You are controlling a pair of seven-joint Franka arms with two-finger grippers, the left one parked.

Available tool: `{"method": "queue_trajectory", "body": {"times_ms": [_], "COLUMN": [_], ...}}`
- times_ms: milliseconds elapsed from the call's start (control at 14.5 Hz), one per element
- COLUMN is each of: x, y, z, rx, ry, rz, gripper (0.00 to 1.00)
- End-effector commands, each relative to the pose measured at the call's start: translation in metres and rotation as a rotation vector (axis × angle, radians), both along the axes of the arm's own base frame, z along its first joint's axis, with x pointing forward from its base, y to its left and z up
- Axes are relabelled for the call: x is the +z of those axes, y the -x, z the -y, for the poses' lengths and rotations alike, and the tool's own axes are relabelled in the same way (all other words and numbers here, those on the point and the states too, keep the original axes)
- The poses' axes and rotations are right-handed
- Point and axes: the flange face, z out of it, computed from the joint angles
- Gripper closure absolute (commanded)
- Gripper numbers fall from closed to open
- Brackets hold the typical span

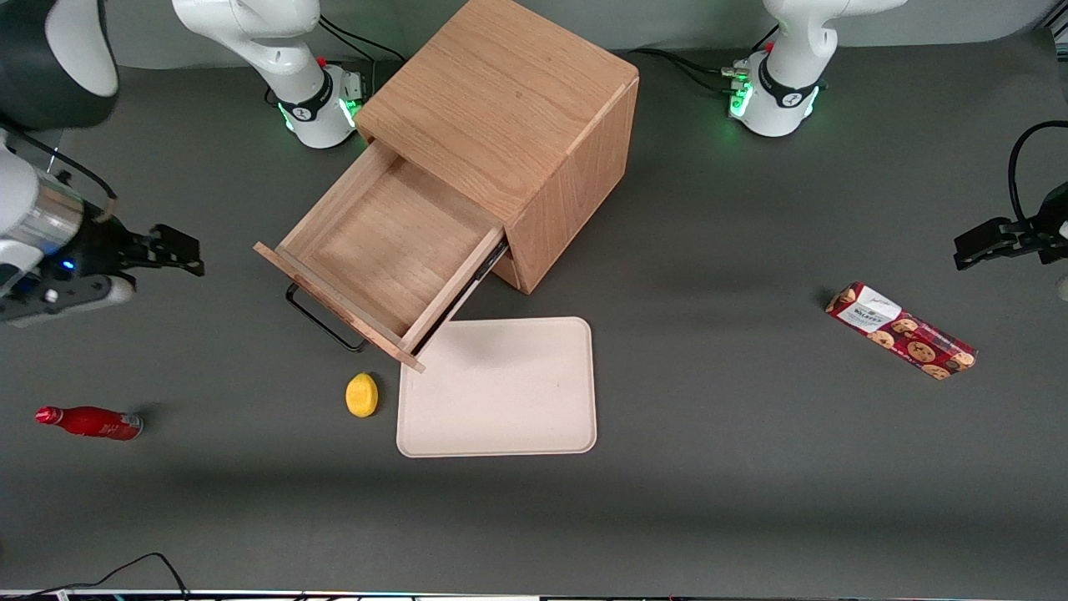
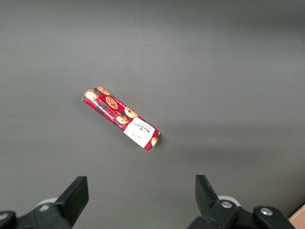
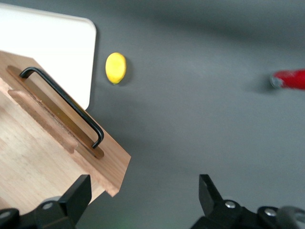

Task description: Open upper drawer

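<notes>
The upper drawer [image 1: 392, 250] is standing pulled far out of the light oak cabinet [image 1: 509, 125], its shallow wooden box showing bare inside. Its front panel is reaching toward the front camera and toward the working arm's end of the bench [image 1: 751, 467], with the thin black bar handle [image 1: 321, 321] sticking out from that panel. In the right wrist view the handle [image 3: 62, 105] is showing as a black bar running along the drawer front [image 3: 66, 138], free of any contact.

The pincer [image 1: 179, 250] is hanging above the bench toward the working arm's end, well apart from the drawer front and holding nothing. Its fingers [image 3: 212, 193] are spreading wide in the right wrist view, with a corner of the drawer front and grey bench surface showing between them.

A cream tray [image 1: 501, 388] is lying flat on the bench in front of the cabinet, nearer the front camera, and one corner of the drawer front is overhanging its edge. A yellow lemon [image 1: 361, 394] is sitting just beside the tray, on the side toward the working arm. A red bottle [image 1: 90, 422] is lying on its side near the working arm's end of the bench, well apart from the lemon. A red cookie box [image 1: 901, 330] is lying toward the parked arm's end, well apart from the cabinet.
</notes>
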Motion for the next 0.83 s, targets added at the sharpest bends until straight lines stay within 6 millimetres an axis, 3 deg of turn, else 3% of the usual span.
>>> {"method": "queue_trajectory", "body": {"times_ms": [0, 206, 756], "x": [0.028, 0.043, 0.033], "y": [0.035, 0.053, 0.048], "z": [0.012, 0.025, 0.028], "rx": [-0.085, -0.180, -0.213], "ry": [0.031, 0.027, 0.026], "rz": [0.010, 0.029, 0.030], "gripper": [0.00, 0.00, 0.00]}}
